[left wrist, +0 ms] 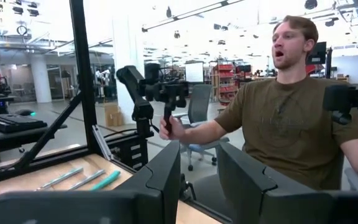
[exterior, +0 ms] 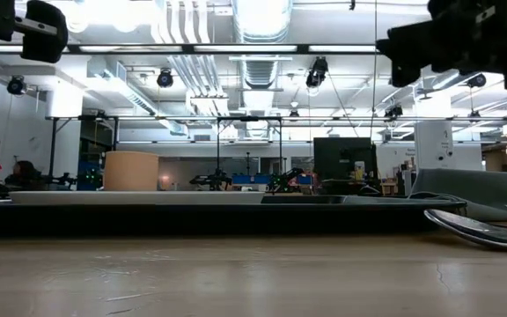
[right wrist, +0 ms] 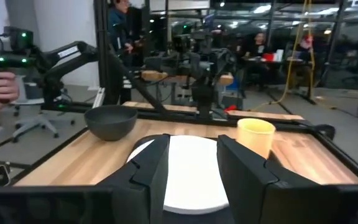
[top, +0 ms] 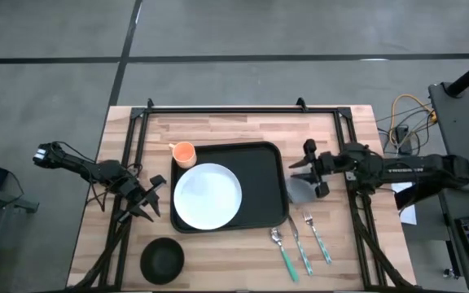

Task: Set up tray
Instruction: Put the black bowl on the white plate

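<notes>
The black tray (top: 259, 175) lies mid-table; its rim shows as a dark band in the low view (exterior: 218, 216). A white plate (top: 208, 196) (right wrist: 191, 171) rests flat on its left half. An orange cup (top: 184, 153) (right wrist: 255, 134) stands upright at the tray's far-left corner. A grey folded napkin (top: 301, 191) lies on the table just right of the tray. My left gripper (top: 156, 198) (left wrist: 197, 177) hovers open, left of the tray. My right gripper (top: 300, 168) (right wrist: 191, 165) hovers open over the tray's right edge, above the napkin, pointing at the plate.
A black bowl (top: 162, 259) (right wrist: 110, 121) sits near the table's near-left corner. A spoon, knife and fork (top: 300, 240) (left wrist: 79, 179) lie near the tray's near-right corner. A black frame (top: 243, 108) runs along the far and side edges. A person (left wrist: 278, 124) sits at the table's near side holding control handles.
</notes>
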Robot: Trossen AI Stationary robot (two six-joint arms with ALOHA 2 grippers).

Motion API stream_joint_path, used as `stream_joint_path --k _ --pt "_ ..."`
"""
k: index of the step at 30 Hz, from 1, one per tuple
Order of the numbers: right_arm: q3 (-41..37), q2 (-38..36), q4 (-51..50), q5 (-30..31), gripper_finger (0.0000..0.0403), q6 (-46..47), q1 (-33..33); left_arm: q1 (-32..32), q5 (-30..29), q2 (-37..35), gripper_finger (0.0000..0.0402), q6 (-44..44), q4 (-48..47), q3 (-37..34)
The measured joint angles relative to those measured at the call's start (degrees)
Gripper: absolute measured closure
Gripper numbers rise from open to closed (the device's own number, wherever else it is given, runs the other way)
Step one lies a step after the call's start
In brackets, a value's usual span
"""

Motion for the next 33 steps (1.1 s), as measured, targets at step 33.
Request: stream_joint_path --k 33 --pt "-8.14 -28.59 -16.81 6.53 0.0277 -8.27 -0.40 0.00 -15.07 0.07 0.0313 -0.02 0.03 0.41"
